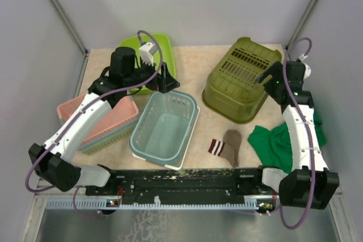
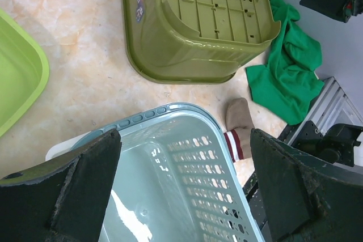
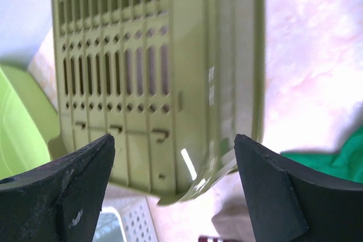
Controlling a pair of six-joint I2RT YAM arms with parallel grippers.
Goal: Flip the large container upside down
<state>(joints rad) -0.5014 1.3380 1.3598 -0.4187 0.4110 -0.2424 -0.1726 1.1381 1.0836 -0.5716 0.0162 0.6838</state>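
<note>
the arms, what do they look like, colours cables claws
Both the left arm and right arm have white links, black joints and bases, and a looping purple cable. The left claw and right claw have two broad black, scuffed wedge fingers each.

Olive-green slotted plastic basket (image 1: 235, 80) sits bottom-up at one o'clock, right gripper (image 1: 265, 76) just beside its three o'clock edge; crumpled green cloth (image 1: 278, 143) lies at four o'clock.
</note>
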